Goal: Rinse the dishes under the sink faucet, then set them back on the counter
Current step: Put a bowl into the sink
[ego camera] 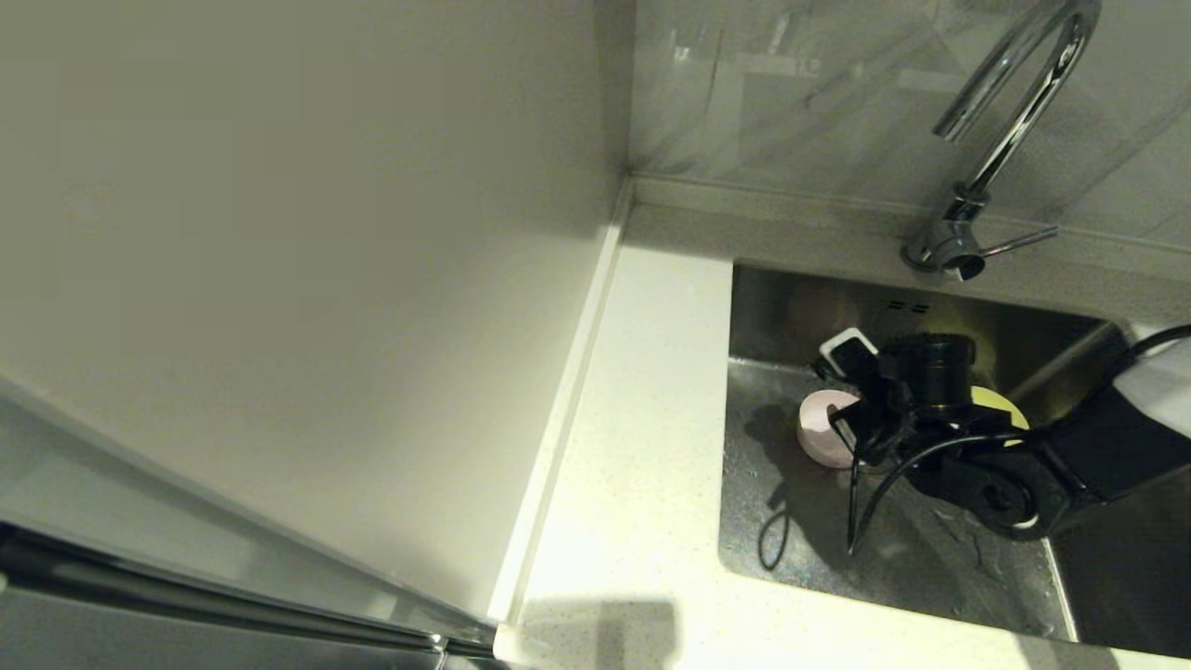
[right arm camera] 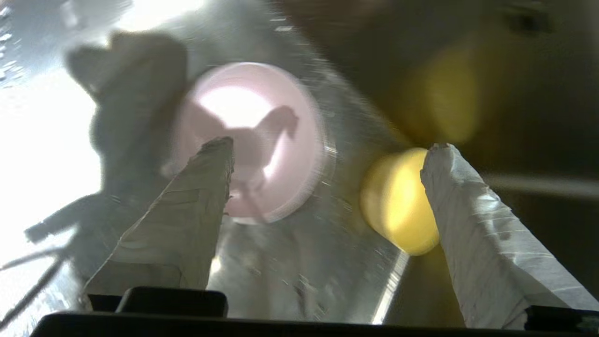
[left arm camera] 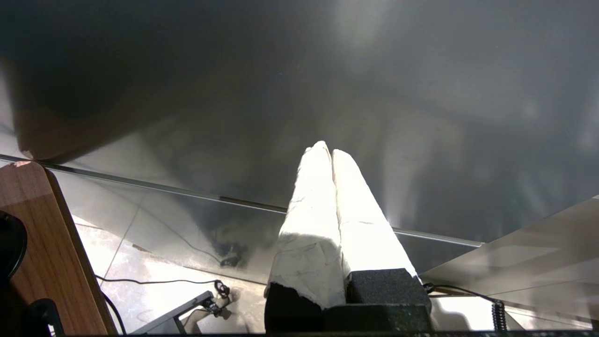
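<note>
My right gripper (right arm camera: 332, 143) hangs open low inside the sink (ego camera: 819, 549), nothing between its taped fingers (right arm camera: 178, 220). Its wrist (ego camera: 921, 391) covers the middle of the basin. The pale pink bowl (ego camera: 823, 428) (right arm camera: 248, 107) rests on the sink floor, just beyond one fingertip. The yellow bowl (ego camera: 1003, 406) (right arm camera: 398, 201) lies close to the other fingertip, near the back wall. The drain strainer is hidden. The chrome faucet (ego camera: 1005, 140) rises behind the basin. My left gripper (left arm camera: 327, 150) is shut and empty, parked out of the head view.
The white speckled counter (ego camera: 642, 419) runs left of and in front of the sink. A plain off-white panel (ego camera: 279, 233) stands at the left. The faucet's side lever (ego camera: 1022, 242) points right. Two overflow slots (ego camera: 907, 305) mark the back wall. A black cable (ego camera: 870, 493) dangles from the right wrist.
</note>
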Robot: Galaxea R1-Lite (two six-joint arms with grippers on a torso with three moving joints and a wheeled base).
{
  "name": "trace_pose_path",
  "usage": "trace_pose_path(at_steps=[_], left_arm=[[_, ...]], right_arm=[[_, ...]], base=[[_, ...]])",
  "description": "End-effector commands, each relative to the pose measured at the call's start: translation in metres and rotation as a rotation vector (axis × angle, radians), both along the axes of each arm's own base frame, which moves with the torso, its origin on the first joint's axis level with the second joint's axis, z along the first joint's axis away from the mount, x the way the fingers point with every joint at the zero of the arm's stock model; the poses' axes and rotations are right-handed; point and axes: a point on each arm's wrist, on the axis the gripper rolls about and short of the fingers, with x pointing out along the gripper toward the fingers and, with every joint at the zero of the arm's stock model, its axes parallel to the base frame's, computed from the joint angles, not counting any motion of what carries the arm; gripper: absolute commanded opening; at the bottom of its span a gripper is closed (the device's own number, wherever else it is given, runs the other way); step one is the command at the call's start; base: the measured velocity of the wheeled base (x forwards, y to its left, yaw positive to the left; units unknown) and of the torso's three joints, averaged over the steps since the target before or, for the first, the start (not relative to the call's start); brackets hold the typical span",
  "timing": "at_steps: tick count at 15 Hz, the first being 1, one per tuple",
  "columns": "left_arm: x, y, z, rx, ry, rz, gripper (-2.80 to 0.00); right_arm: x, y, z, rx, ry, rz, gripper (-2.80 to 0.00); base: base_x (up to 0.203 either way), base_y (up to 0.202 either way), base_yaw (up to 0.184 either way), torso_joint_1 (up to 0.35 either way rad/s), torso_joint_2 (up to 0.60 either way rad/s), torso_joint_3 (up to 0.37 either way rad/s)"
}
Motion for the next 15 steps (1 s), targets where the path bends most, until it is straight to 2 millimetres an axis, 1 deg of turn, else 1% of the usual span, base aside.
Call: trace_pose_path(at_steps=[1, 2, 3, 4, 5, 7, 8, 9, 10, 11, 12, 13, 15], left_arm=[[0.000, 0.000, -0.001, 0.000, 0.003, 0.000, -2.80], [0.000, 0.000, -0.001, 0.000, 0.003, 0.000, -2.80], [0.000, 0.000, -0.001, 0.000, 0.003, 0.000, -2.80], [0.000, 0.000, -0.001, 0.000, 0.003, 0.000, -2.80], [0.000, 0.000, -0.001, 0.000, 0.003, 0.000, -2.80], [0.000, 0.000, -0.001, 0.000, 0.003, 0.000, -2.80], [0.000, 0.000, -0.001, 0.000, 0.003, 0.000, -2.80], [0.000, 0.000, -0.001, 0.000, 0.003, 0.000, -2.80], [0.000, 0.000, -0.001, 0.000, 0.003, 0.000, -2.80], [0.000, 0.000, -0.001, 0.000, 0.003, 0.000, -2.80], [0.000, 0.000, -0.001, 0.000, 0.003, 0.000, -2.80], [0.000, 0.000, -0.001, 0.000, 0.003, 0.000, -2.80], [0.000, 0.000, -0.001, 0.000, 0.003, 0.000, -2.80]], right_arm=[[-0.033, -0.017, 0.046, 0.031, -0.103, -0.029, 0.00], [-0.045, -0.027, 0.060, 0.036, -0.121, -0.051, 0.00], [-0.058, -0.040, 0.073, 0.034, -0.114, -0.087, 0.00], [-0.068, -0.061, 0.081, 0.027, -0.083, -0.151, 0.00], [-0.071, -0.084, 0.087, 0.022, -0.068, -0.226, 0.00], [-0.083, -0.136, 0.109, 0.035, -0.056, -0.363, 0.00], [-0.093, -0.162, 0.120, 0.053, -0.040, -0.411, 0.00], [-0.108, -0.187, 0.128, 0.086, 0.008, -0.451, 0.00], [-0.127, -0.206, 0.133, 0.142, 0.091, -0.477, 0.00], [-0.145, -0.219, 0.135, 0.212, 0.186, -0.499, 0.00], [-0.159, -0.229, 0.138, 0.264, 0.237, -0.533, 0.00], [-0.168, -0.238, 0.140, 0.306, 0.246, -0.573, 0.00], [-0.165, -0.246, 0.135, 0.399, 0.217, -0.701, 0.00]], base=[[0.000, 0.000, 0.000, 0.000, 0.00, 0.000], [0.000, 0.000, 0.000, 0.000, 0.00, 0.000], [0.000, 0.000, 0.000, 0.000, 0.00, 0.000], [0.000, 0.000, 0.000, 0.000, 0.00, 0.000], [0.000, 0.000, 0.000, 0.000, 0.00, 0.000], [0.000, 0.000, 0.000, 0.000, 0.00, 0.000], [0.000, 0.000, 0.000, 0.000, 0.00, 0.000], [0.000, 0.000, 0.000, 0.000, 0.00, 0.000], [0.000, 0.000, 0.000, 0.000, 0.00, 0.000], [0.000, 0.000, 0.000, 0.000, 0.00, 0.000], [0.000, 0.000, 0.000, 0.000, 0.00, 0.000], [0.000, 0.000, 0.000, 0.000, 0.00, 0.000], [0.000, 0.000, 0.000, 0.000, 0.00, 0.000]])
